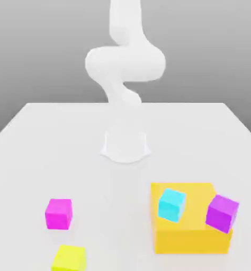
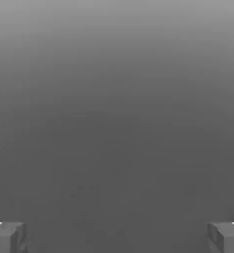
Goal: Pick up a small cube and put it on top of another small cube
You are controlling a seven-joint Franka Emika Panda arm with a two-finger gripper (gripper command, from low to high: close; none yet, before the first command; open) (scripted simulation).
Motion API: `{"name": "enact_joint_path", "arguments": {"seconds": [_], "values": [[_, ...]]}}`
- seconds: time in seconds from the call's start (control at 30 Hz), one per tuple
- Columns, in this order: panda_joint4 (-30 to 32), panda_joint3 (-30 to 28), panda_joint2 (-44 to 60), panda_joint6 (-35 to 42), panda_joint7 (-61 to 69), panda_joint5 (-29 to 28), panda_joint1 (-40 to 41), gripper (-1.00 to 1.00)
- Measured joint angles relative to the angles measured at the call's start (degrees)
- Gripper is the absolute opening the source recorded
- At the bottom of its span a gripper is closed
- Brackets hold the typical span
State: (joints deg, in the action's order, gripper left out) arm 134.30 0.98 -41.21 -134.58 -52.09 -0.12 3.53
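The small magenta-pink cube point(image 1: 59, 213) rests on the white table point(image 1: 53, 148), toward the exterior view's left, near the front. The small violet-purple cube point(image 1: 222, 213) sits tilted at the right edge of the big orange block point(image 1: 188, 233), on the exterior view's right. In the hand view my gripper point(image 2: 117, 237) is open, its two grey fingertips point(image 2: 8, 237) far apart. Nothing is between them, and only plain grey background lies beyond. The white arm point(image 1: 125, 63) rises from its base point(image 1: 125, 145) at the table's middle.
A cyan cube point(image 1: 171, 204) lies on top of the orange block, left of the violet one. A yellow cube point(image 1: 68, 258) sits at the front edge, just in front of the magenta cube.
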Motion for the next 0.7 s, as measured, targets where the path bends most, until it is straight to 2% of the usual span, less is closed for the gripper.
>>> {"name": "enact_joint_path", "arguments": {"seconds": [0.43, 0.7], "values": [[13.2, 3.7, 24.2, -14.6, -33.3, -1.4, 17.1, 0.0], [21.2, 1.4, 38.9, -23.5, -53.1, -1.8, 23.5, 0.0]]}}
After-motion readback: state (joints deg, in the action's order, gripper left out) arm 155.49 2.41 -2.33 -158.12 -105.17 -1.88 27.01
